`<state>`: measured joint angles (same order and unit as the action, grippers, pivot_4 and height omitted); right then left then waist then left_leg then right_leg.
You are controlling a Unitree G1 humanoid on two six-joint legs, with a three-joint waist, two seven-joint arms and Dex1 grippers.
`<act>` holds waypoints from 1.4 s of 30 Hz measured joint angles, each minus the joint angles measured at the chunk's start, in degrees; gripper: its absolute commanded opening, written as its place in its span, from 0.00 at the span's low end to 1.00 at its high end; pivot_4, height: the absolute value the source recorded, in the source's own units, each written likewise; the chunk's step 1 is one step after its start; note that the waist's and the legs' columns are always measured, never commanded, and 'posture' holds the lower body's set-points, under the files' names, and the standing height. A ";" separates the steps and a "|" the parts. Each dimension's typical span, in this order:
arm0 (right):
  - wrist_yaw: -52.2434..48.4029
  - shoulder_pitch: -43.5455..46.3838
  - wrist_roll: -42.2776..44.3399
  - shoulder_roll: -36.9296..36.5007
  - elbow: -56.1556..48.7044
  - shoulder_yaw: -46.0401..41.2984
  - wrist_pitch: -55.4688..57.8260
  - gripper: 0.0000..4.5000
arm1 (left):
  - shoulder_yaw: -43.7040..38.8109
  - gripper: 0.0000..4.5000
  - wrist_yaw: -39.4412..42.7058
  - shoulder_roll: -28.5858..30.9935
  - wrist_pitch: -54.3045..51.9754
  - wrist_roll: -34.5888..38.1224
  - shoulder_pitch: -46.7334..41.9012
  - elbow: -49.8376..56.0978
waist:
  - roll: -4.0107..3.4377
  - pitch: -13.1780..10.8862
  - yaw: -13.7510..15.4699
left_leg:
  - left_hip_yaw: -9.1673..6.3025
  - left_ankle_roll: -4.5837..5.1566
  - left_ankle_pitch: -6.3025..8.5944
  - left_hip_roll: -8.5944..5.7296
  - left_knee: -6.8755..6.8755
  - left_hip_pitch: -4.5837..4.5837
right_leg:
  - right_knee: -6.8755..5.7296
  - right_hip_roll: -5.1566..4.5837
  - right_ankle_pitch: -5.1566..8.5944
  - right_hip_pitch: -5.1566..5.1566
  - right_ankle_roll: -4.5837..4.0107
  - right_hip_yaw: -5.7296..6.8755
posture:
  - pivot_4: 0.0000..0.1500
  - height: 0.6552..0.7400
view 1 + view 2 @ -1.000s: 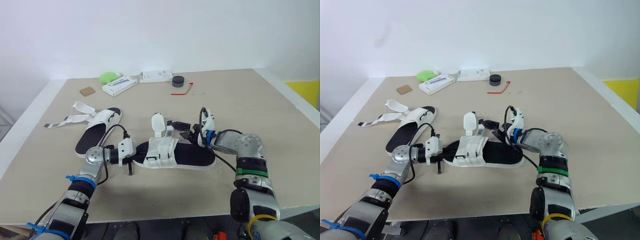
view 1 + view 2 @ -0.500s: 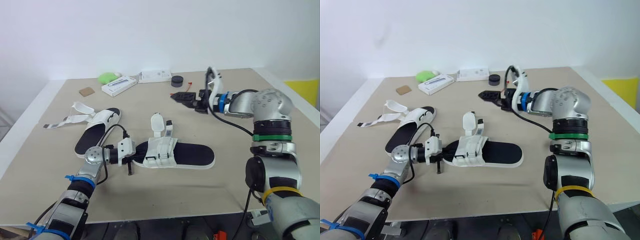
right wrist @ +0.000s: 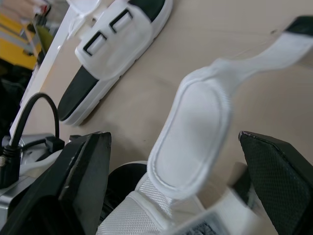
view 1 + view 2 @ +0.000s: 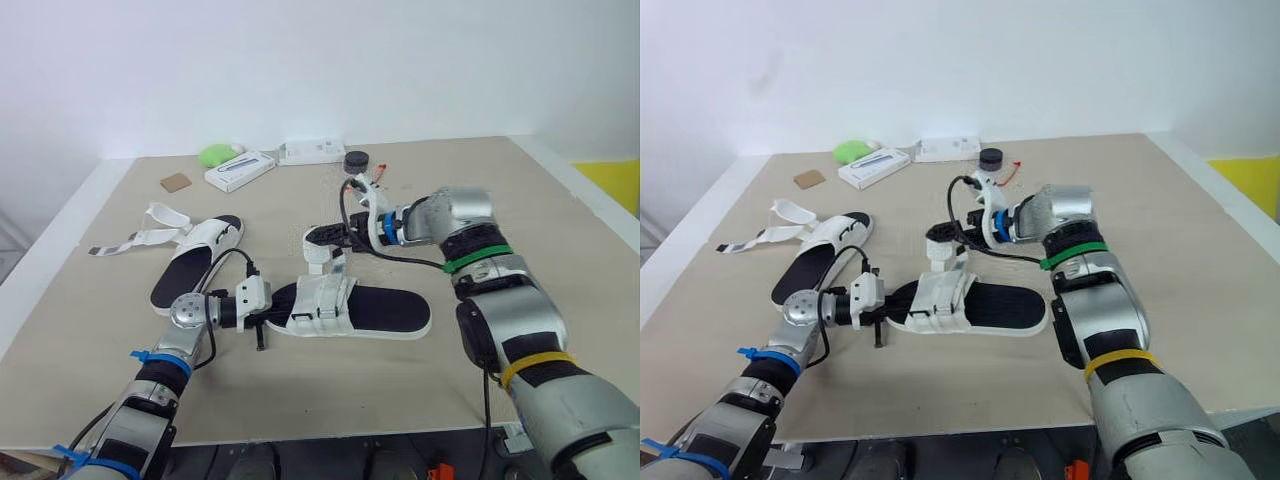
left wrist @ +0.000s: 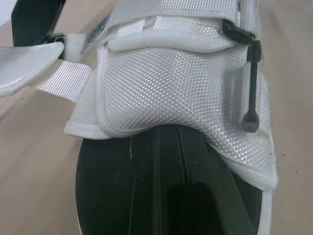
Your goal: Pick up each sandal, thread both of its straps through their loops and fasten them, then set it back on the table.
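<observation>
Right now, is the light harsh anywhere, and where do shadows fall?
Left eye view: soft, even light over the table, a faint shadow edging the near sandal. Left wrist view: no glare on its white mesh. Right wrist view: the strap is evenly lit inside the open right claw.

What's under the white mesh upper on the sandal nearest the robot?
The black footbed runs in beneath the white mesh upper of the near sandal. The part of the footbed under the upper is covered, so anything lying there cannot be seen.
</observation>
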<state>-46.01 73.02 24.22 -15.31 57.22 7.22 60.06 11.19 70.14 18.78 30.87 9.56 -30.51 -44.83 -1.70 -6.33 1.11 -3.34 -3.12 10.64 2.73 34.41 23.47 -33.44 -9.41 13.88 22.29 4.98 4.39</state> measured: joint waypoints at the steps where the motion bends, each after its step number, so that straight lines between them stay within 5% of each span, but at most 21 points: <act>1: -0.45 0.51 -0.68 0.71 1.19 -0.02 -1.04 0.99 | 0.00 0.00 -0.07 0.06 -0.01 0.00 0.17 0.31 | 0.04 -0.02 -0.01 | -0.01 0.00 0.00 0.00 0.00 -0.01 | -0.11 0.01 0.00 0.00 0.00 -0.01 | 1.00 1.00; 11: -1.43 3.44 -3.87 6.35 11.38 -6.66 -10.81 0.99 | -0.02 0.00 0.00 0.20 -0.02 0.00 1.38 2.43 | 0.31 -0.03 0.01 | -0.03 0.01 -0.01 -0.06 -0.03 -0.06 | -0.81 0.28 -0.01 -0.02 0.01 -0.58 | 1.00 1.00; 27: -5.62 6.27 -3.97 6.27 11.44 -14.25 -11.54 0.99 | -0.01 0.00 2.82 2.27 -2.01 0.66 1.46 6.27 | 1.05 -0.63 -0.67 | -0.16 0.00 -0.01 -0.14 -0.06 -0.07 | -0.83 0.57 -0.01 0.05 0.01 -1.09 | 1.00 1.00; 33: -13.34 0.35 -3.01 5.00 -5.42 -10.11 -5.38 0.99 | 0.20 0.00 6.50 3.24 -2.36 0.78 2.39 10.12 | 1.30 -0.73 -0.54 | -0.20 -0.36 -0.01 -0.19 -0.07 -0.08 | -1.53 1.35 -0.60 0.02 0.40 -2.25 | 1.00 1.00; 37: -14.90 -8.34 -0.11 3.62 -23.16 -7.42 -0.34 0.99 | 0.20 0.00 8.21 4.13 -3.66 1.54 3.17 12.32 | 1.19 -0.67 -0.43 | -0.65 -0.51 0.09 -0.08 -0.51 -0.10 | -1.61 1.74 -0.16 0.01 0.16 -2.22 | 1.00 1.00; 42: -12.41 -11.81 2.29 2.97 -31.69 -7.74 3.06 0.99 | 0.19 0.00 8.50 4.61 -5.42 1.92 3.39 13.52 | 1.09 -0.83 -0.56 | -0.67 -0.52 0.10 -0.04 -0.56 -0.11 | -1.61 1.82 -0.10 0.04 0.12 -2.21 | 1.00 1.00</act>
<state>-58.41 61.21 26.50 -12.34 25.53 -0.51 63.12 11.37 78.64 23.39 25.45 11.48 -27.11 -31.31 -0.61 -7.15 0.56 -4.02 -3.64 10.74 2.68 33.85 23.36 -35.05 -7.59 13.77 22.33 5.10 2.18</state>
